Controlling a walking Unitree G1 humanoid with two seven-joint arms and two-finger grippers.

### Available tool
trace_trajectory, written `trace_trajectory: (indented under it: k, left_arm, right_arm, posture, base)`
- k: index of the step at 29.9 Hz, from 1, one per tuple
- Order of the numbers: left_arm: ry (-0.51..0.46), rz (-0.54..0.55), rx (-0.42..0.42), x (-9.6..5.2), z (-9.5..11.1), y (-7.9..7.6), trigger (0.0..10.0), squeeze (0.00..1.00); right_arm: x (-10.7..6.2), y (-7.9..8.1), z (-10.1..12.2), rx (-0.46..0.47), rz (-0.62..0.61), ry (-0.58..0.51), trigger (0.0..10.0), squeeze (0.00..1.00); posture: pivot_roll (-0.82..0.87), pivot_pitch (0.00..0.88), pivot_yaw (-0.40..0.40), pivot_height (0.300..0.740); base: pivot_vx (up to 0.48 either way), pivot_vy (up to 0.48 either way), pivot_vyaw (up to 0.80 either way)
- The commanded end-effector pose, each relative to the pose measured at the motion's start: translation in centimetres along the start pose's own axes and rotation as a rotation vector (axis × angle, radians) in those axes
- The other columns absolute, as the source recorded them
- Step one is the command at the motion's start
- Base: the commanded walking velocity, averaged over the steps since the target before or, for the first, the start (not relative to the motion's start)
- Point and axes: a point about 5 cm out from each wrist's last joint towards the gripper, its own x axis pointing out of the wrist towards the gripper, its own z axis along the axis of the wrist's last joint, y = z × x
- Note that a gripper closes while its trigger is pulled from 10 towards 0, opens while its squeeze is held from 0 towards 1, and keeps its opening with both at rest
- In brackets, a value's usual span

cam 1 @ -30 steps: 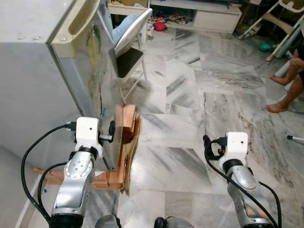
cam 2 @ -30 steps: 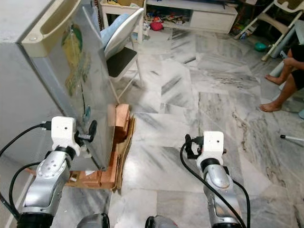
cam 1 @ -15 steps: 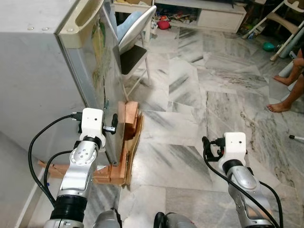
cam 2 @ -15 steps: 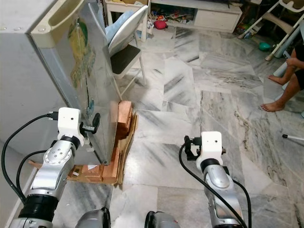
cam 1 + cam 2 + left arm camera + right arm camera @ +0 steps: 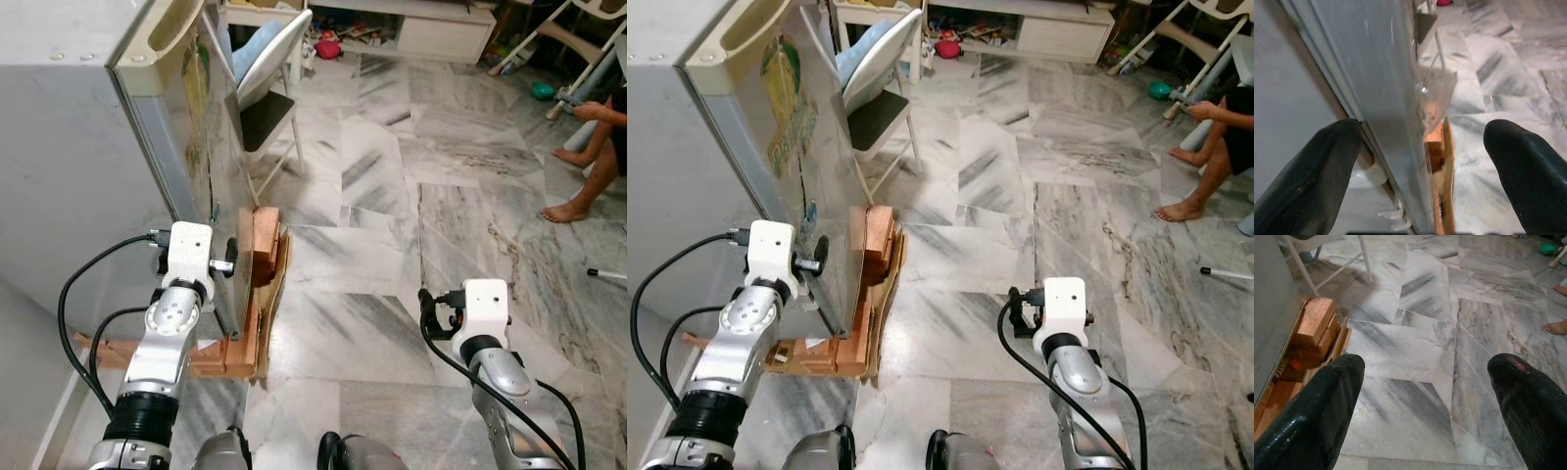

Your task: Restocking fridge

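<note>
marble floor [image 5: 372, 294]; fridge door [image 5: 1386, 98] seemingly between left claw [image 5: 1422, 161] fingers

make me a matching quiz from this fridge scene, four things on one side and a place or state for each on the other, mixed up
Things:
1. fridge door
2. left claw
3. right claw
4. folding chair

Places or states:
A. open, over bare marble floor
B. beyond the fridge, seat empty
C. open, fingers either side of the door's edge
D. shut, picture stickers on its front

Pairs: 1-D, 2-C, 3-A, 4-B
</note>
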Motion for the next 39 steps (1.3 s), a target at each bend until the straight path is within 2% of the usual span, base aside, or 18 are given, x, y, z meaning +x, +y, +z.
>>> trace_trajectory:
  k: [1, 7, 13, 17, 20, 22, 23, 24, 25, 26, 29, 30, 31, 32, 35, 37, 38, 39]
  left_arm:
    - [0.005, 0.003, 0.01, 0.1, 0.0, -0.1, 10.0, 0.0]
    - [-0.018, 0.004, 0.003, 0.6, 0.8, -0.2, 10.0, 0.0]
    - [-0.092, -0.027, -0.013, 1.5, 2.7, -0.9, 10.0, 0.0]
    - [-0.155, -0.085, 0.009, 2.3, 4.6, -2.6, 10.0, 0.0]
    - [-0.197, -0.128, -0.031, 2.7, 6.1, -4.0, 10.0, 0.0]
    - [-0.232, -0.184, -0.048, 2.8, 7.4, -5.5, 10.0, 0.0]
    - [-0.269, -0.283, -0.065, 2.4, 8.6, -7.5, 10.0, 0.0]
    - [-0.312, -0.427, -0.054, 1.5, 9.7, -10.3, 10.0, 0.0]
    - [-0.312, -0.427, -0.054, 1.5, 9.7, -10.3, 10.0, 0.0]
    - [-0.35, -0.562, -0.038, 0.2, 10.4, -12.8, 10.0, 0.0]
    - [-0.391, -0.771, -0.043, -2.3, 11.4, -16.2, 10.0, 0.0]
    - [-0.404, -0.9, -0.067, -4.2, 12.0, -18.4, 10.0, 0.0]
    - [-0.404, -0.9, -0.067, -4.2, 12.0, -18.4, 10.0, 0.0]
    - [-0.407, -0.944, -0.081, -5.0, 12.1, -19.2, 10.0, 0.0]
    - [-0.398, -0.904, -0.086, -4.4, 11.8, -18.8, 10.0, 0.0]
    - [-0.376, -0.81, -0.088, -3.0, 11.2, -17.3, 10.0, 0.0]
    - [-0.368, -0.73, -0.091, -1.9, 10.9, -15.2, 10.0, 0.0]
    - [-0.368, -0.73, -0.091, -1.9, 10.9, -15.2, 10.0, 0.0]
  right_arm:
    - [0.0, 0.0, 0.1, -0.001, 0.0, 0.002, 10.0, 0.0]
    - [0.0, 0.1, 0.0, 0.003, 0.003, 0.005, 10.0, 0.0]
    - [0.0, -0.1, -0.1, -0.022, -0.016, 0.014, 10.0, 0.0]
    - [0.3, -1.1, -0.9, -0.02, -0.074, 0.068, 10.0, 0.0]
    - [0.5, -1.0, -1.2, -0.017, -0.067, 0.095, 10.0, 0.0]
    - [0.5, -1.0, -1.5, -0.051, -0.067, 0.127, 10.0, 0.0]
    - [0.4, -1.1, -2.2, -0.078, -0.072, 0.18, 10.0, 0.0]
    - [0.3, -1.3, -2.7, -0.094, -0.075, 0.219, 10.0, 0.0]
    - [0.3, -1.3, -2.7, -0.094, -0.075, 0.219, 10.0, 0.0]
    - [0.2, -1.4, -3.0, -0.098, -0.076, 0.234, 10.0, 0.0]
    - [0.1, -1.5, -3.3, -0.1, -0.067, 0.258, 10.0, 0.0]
    - [0.1, -1.5, -3.5, -0.096, -0.056, 0.269, 10.0, 0.0]
    - [0.1, -1.5, -3.5, -0.096, -0.056, 0.269, 10.0, 0.0]
    - [0.1, -1.3, -3.6, -0.099, -0.039, 0.272, 10.0, 0.0]
    - [0.2, -1.2, -3.5, -0.106, -0.033, 0.269, 10.0, 0.0]
    - [0.2, -1.1, -3.3, -0.109, -0.029, 0.266, 10.0, 0.0]
    - [0.3, -1.1, -3.0, -0.1, -0.034, 0.239, 10.0, 0.0]
    - [0.3, -1.1, -3.0, -0.1, -0.034, 0.239, 10.0, 0.0]
  posture:
    - [0.01, 0.136, -0.067, 0.74]
    - [0.02, 0.135, -0.062, 0.74]
    - [0.02, 0.13, -0.062, 0.74]
    - [0.03, 0.125, -0.064, 0.74]
    - [0.03, 0.123, -0.064, 0.74]
    - [0.03, 0.121, -0.065, 0.74]
    - [0.03, 0.121, -0.065, 0.74]
    - [0.02, 0.124, -0.063, 0.74]
    - [0.02, 0.124, -0.063, 0.74]
    - [0.03, 0.123, -0.064, 0.74]
    - [0.03, 0.12, -0.065, 0.74]
    - [0.02, 0.119, -0.065, 0.74]
    - [0.02, 0.119, -0.065, 0.74]
    - [0.02, 0.117, -0.065, 0.74]
    - [0.02, 0.116, -0.066, 0.74]
    - [0.02, 0.115, -0.066, 0.74]
    - [0.02, 0.114, -0.066, 0.74]
    - [0.02, 0.114, -0.066, 0.74]
  base:
    - [0.0, 0.0, 0.0]
    - [0.0, 0.0, 0.0]
    - [0.0, 0.0, 0.0]
    - [0.0, 0.0, 0.0]
    - [0.0, 0.0, 0.0]
    - [0.0, 0.0, 0.0]
    - [0.0, 0.0, 0.0]
    - [0.0, 0.0, 0.0]
    - [0.0, 0.0, 0.0]
    - [0.0, 0.0, 0.0]
    - [0.0, 0.0, 0.0]
    - [0.0, 0.0, 0.0]
    - [0.0, 0.0, 0.0]
    - [0.0, 0.0, 0.0]
    - [0.0, 0.0, 0.0]
    - [0.0, 0.0, 0.0]
    - [0.0, 0.0, 0.0]
    - [0.0, 0.0, 0.0]
